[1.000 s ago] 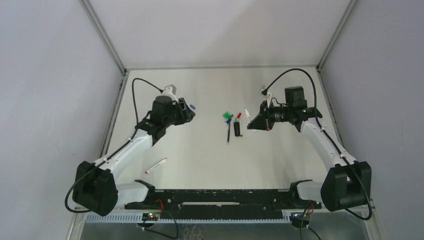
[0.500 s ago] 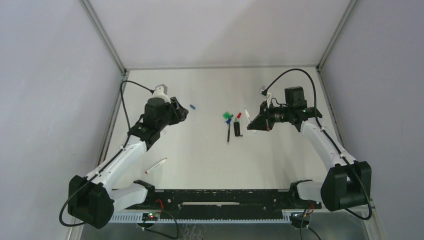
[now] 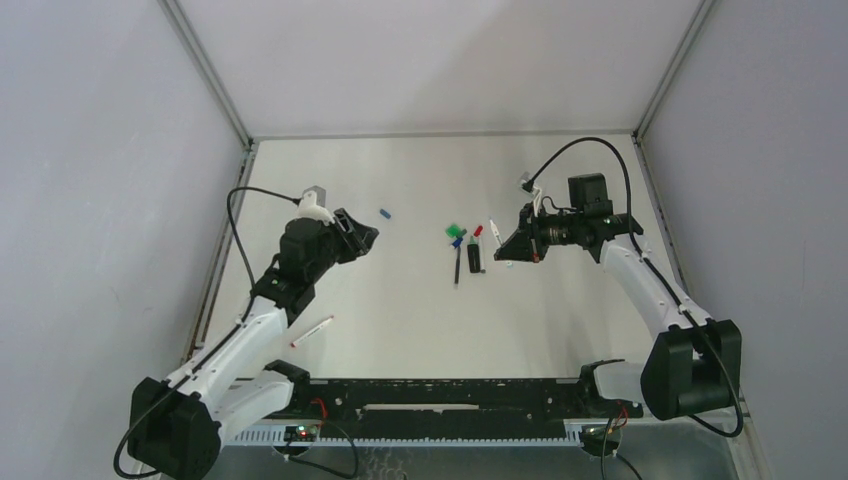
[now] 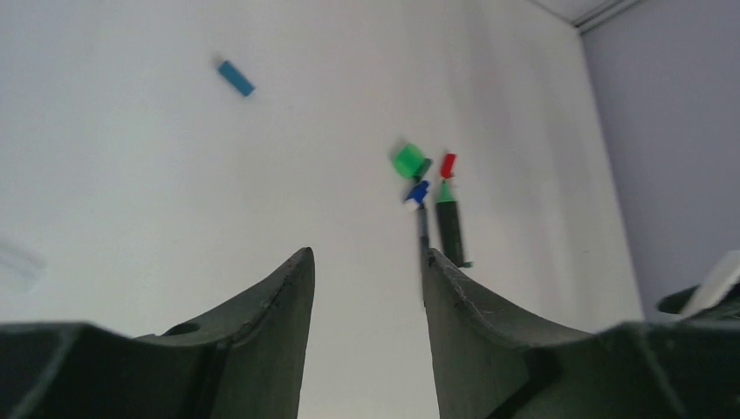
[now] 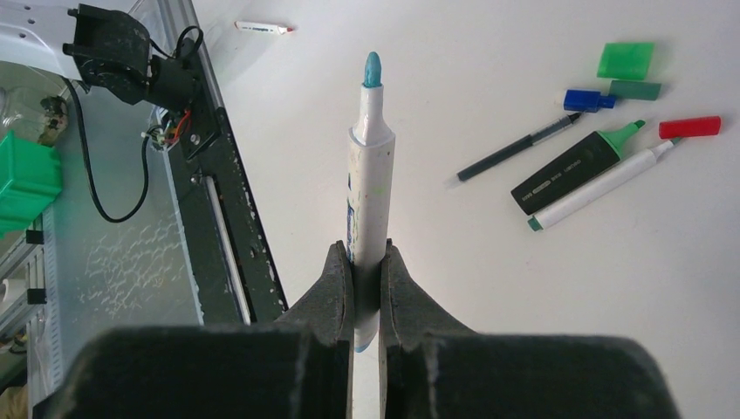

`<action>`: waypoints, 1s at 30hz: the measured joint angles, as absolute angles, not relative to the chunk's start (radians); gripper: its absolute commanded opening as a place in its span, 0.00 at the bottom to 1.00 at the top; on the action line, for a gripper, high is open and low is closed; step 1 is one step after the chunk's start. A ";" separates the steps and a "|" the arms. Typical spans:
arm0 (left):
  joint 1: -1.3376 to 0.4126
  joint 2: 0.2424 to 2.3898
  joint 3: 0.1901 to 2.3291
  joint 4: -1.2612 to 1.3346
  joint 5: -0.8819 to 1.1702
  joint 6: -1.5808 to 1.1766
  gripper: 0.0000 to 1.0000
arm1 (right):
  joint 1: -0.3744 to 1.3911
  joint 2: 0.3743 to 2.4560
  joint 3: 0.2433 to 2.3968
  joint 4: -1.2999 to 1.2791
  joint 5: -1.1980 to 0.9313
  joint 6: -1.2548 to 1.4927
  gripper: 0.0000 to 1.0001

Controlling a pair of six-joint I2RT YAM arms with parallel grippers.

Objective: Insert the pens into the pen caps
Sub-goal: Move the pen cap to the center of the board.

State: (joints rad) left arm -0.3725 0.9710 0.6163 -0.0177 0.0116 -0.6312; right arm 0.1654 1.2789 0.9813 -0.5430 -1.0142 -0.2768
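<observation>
Pale grey walls close in a white tabletop (image 3: 400, 300) on which the pens and caps lie scattered. The left gripper (image 3: 365, 237) hangs over the left part of the surface, its jaws parted with nothing between them; the left wrist view looks through the gap onto mostly bare tabletop. A small light-blue cap (image 3: 384, 213) lies alone just beyond it.

Near the middle sits a cluster: a square bright-green cap (image 5: 625, 60), a dark green cap (image 5: 634, 89) just beside it, a dark blue cap (image 5: 589, 99), a red cap (image 5: 689, 127), a thin dark pen (image 5: 515, 147), a thick black-barrelled highlighter with a green tip (image 5: 572, 170), and a white pen with green ends (image 5: 602, 186) lying alongside the highlighter.

The right gripper (image 3: 508, 250) is raised just right of this cluster, its jaws clenched on the barrel of a white marker with a bare teal-blue tip (image 5: 371, 157), the tip pointing away from the wrist.

A slim white pen with a red end (image 3: 312, 331) lies apart near the left arm, towards the front of the tabletop.
</observation>
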 measured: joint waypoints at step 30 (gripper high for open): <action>-0.373 0.978 0.584 0.109 0.093 -0.701 0.53 | 0.157 1.292 0.981 -0.543 -1.012 -0.284 0.04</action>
